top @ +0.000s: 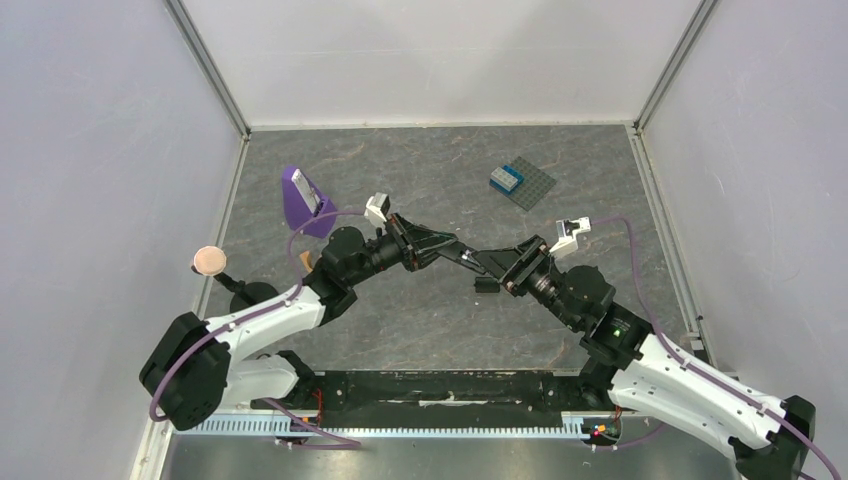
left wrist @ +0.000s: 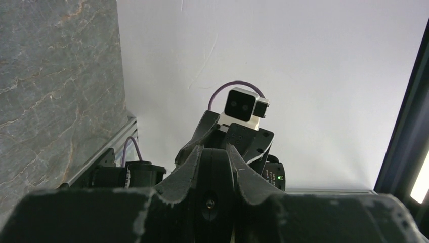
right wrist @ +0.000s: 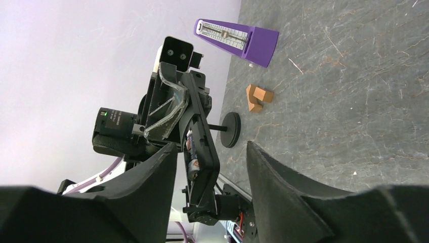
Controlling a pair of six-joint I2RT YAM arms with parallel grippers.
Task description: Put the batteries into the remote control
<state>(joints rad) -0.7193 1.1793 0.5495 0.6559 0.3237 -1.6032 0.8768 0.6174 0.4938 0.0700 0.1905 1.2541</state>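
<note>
My left gripper (top: pixel 432 246) is shut on the remote control (top: pixel 470 257), a slim black bar held off the table and pointing right toward the other arm. In the left wrist view the left gripper (left wrist: pixel 216 152) has its fingers pressed on the remote control (left wrist: pixel 215 192), seen end-on. In the right wrist view the remote control (right wrist: pixel 205 147) stands between my right gripper's (right wrist: pixel 211 144) fingers, with gaps on both sides. The right gripper (top: pixel 505 268) is open. The batteries (right wrist: pixel 192 161) lie in the remote's open compartment, one above the other, silvery ends showing.
A purple metronome (top: pixel 303 198) stands at the back left. Orange-brown wooden pieces (right wrist: pixel 258 97) lie near it. A dark grey baseplate with a blue brick (top: pixel 522 182) sits at the back right. A peach disc on a black stand (top: pixel 209 260) is at the left edge. White walls enclose the table.
</note>
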